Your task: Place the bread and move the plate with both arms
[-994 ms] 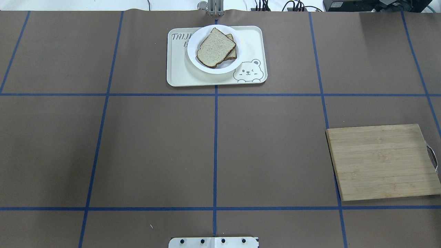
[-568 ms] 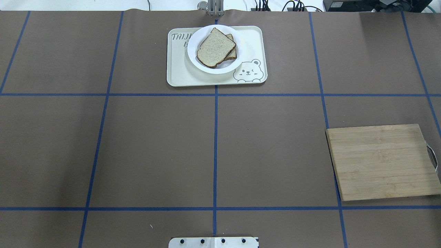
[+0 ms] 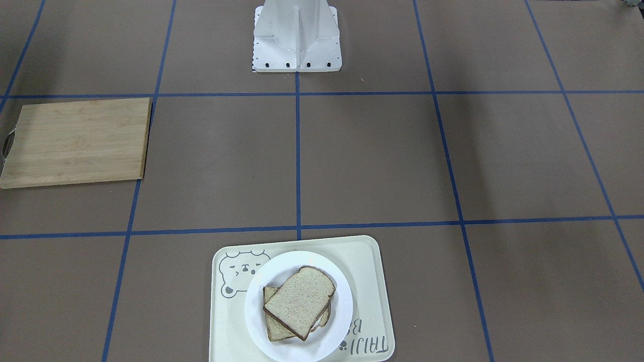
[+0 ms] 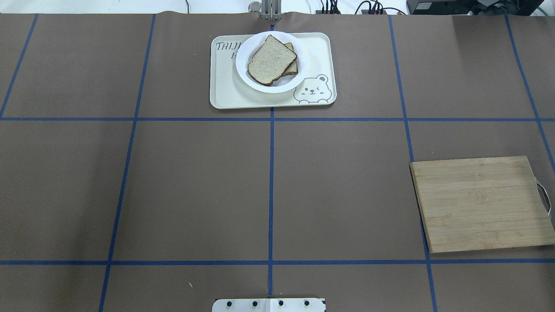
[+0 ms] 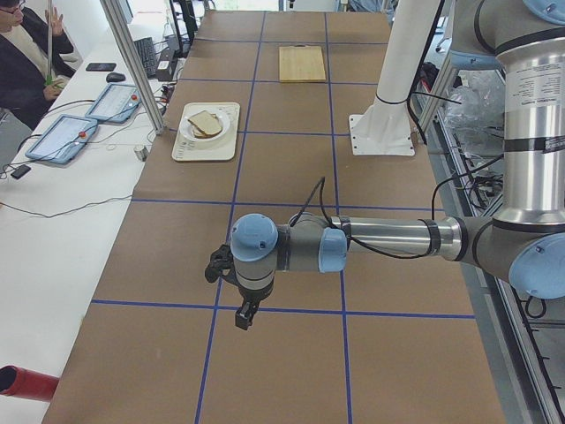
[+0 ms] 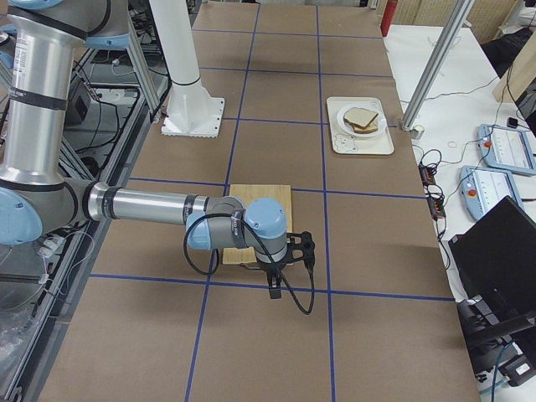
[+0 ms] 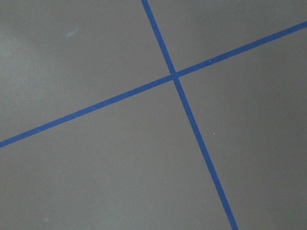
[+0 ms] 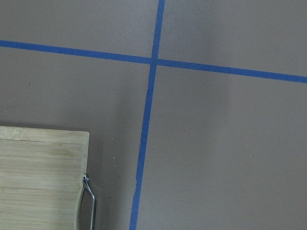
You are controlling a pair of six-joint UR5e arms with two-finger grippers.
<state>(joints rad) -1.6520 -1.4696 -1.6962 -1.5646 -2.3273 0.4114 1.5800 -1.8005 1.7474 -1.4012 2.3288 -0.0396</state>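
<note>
Bread [image 4: 272, 60] lies atop another slice [image 4: 294, 68] on the plate [image 4: 269, 88], at your overhead 12 o'clock. You cannot tell whether the left gripper [image 5: 243, 318] or the right gripper [image 6: 274, 291] is clenched.

Brown tabletop [image 4: 195, 186] marked off in a blue grid, three things resting on it.
From behind the robot, brown paper covers it, crossed by blue tape lines [image 4: 271, 186]. A cream tray [image 4: 225, 93] with a bear drawing sits at the far edge on the centre line. A wooden cutting board [image 4: 481, 203] with a metal handle lies well apart on the right. A white mounting plate [image 4: 269, 305] sits at the near edge.
</note>
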